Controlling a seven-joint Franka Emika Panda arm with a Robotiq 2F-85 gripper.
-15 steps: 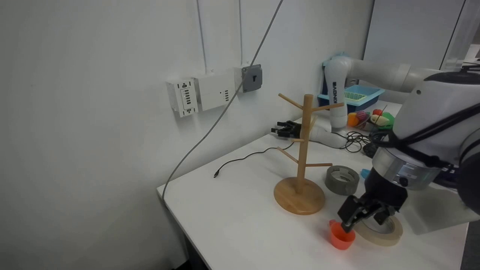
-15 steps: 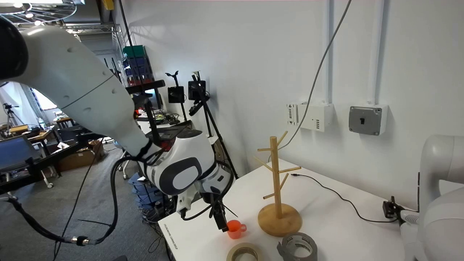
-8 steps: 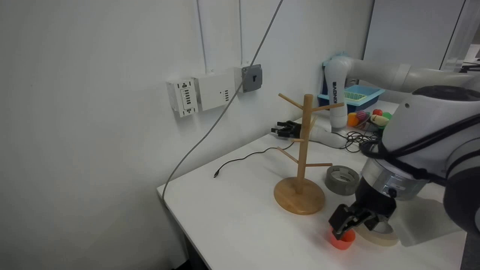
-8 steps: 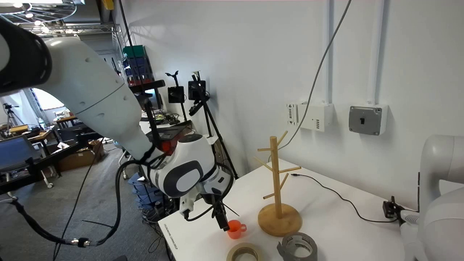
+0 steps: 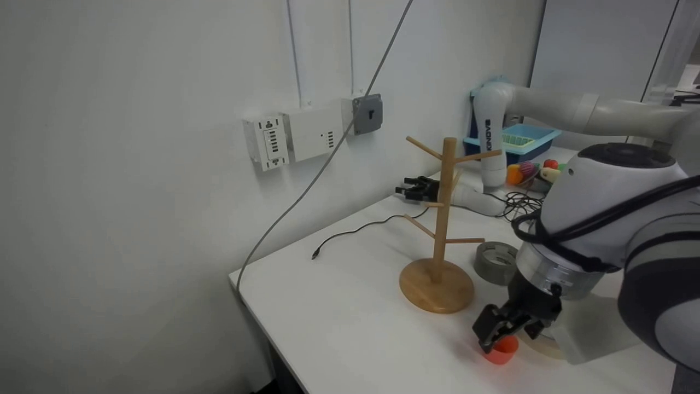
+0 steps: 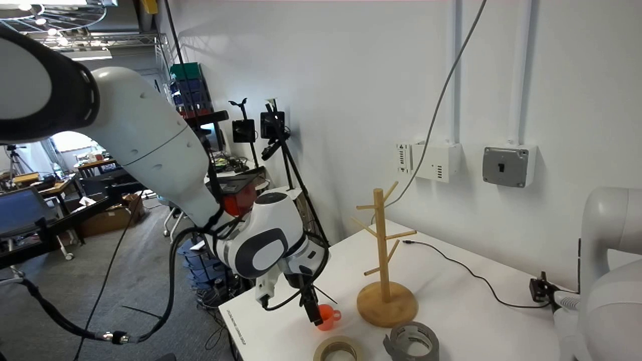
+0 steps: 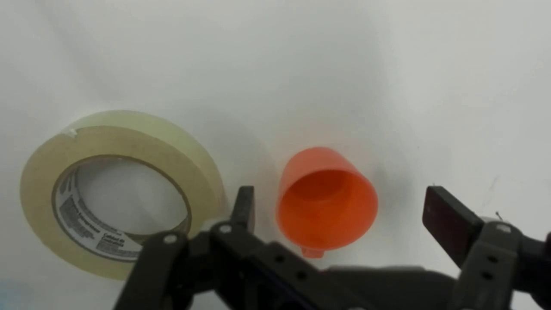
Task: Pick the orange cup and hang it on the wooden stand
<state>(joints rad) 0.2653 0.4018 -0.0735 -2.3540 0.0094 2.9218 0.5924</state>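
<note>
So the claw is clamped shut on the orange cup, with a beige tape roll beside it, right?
No: the wrist view shows the gripper open, with a gap on either side of the orange cup. The beige tape roll is indeed beside it.

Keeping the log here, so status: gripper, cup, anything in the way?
Gripper open, orange cup between its jaws in wrist view. Cup upright on table, ungrasped. Beige tape roll close beside, may crowd one jaw.

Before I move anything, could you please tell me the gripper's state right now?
Gripper: open and holding nothing; in the wrist view, gaps show on both sides of the orange cup.
</note>
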